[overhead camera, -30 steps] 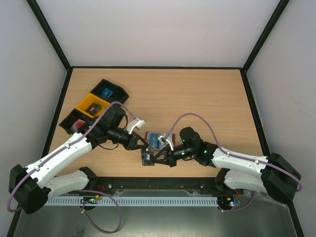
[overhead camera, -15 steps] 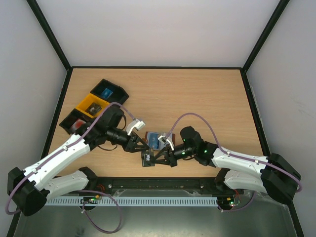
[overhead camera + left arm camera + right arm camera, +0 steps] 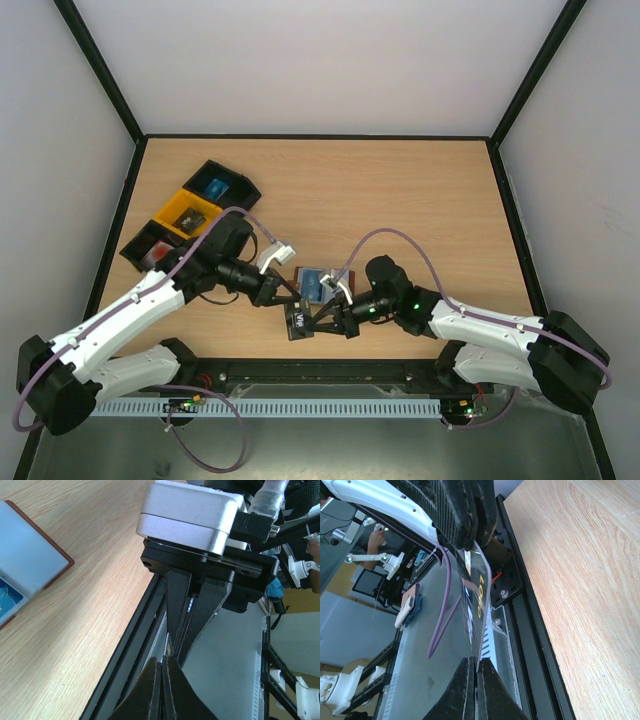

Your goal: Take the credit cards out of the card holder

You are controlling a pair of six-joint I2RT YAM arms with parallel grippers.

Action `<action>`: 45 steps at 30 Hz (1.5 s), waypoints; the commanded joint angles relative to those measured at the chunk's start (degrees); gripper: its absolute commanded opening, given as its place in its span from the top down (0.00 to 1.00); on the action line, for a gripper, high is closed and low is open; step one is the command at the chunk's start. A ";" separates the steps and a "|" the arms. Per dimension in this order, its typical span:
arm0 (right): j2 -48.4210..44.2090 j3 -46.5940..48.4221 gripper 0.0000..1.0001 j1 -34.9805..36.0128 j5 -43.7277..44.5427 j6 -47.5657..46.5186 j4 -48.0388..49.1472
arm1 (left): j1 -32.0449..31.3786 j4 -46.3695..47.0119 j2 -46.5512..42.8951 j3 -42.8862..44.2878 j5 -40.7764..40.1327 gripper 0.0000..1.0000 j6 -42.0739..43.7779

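Note:
A dark grey credit card [image 3: 297, 318] with yellow lettering is held face up just above the table's near edge. Both grippers are shut on it. My left gripper [image 3: 293, 303] pinches its far end; in the left wrist view the thin card [image 3: 170, 647] runs out from between the shut fingertips of the left gripper [image 3: 162, 672]. My right gripper [image 3: 312, 322] holds its right long side, and the right wrist view shows the glossy card [image 3: 479, 597] rising from the right gripper [image 3: 476, 667]. The card holder [image 3: 313, 283] lies open on the table just behind, blue-grey pockets up, also at the card holder [image 3: 30, 562].
Three bins stand in a diagonal row at the left: a black bin [image 3: 222, 186] with something blue, a yellow bin [image 3: 186, 212] with something dark, a black bin [image 3: 150, 252] with something red. The black frame rail [image 3: 320, 372] runs along the near table edge, right under the card.
My left gripper shut on the card's end. The card, the right gripper and the card holder stayed where they were.

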 commanded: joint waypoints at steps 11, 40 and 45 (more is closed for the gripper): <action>-9.48 -0.89 0.56 -0.87 15.00 2.14 0.05 | 1.46 1.34 -2.51 2.06 -6.68 0.97 -3.63; -41.87 -9.74 0.02 -0.85 52.51 14.11 -6.66 | 45.35 27.57 -4.03 -5.50 -33.76 0.97 -36.35; -44.41 -10.18 0.03 -0.92 53.16 14.43 -6.73 | 48.20 31.82 -2.91 -7.68 -45.30 0.97 -40.53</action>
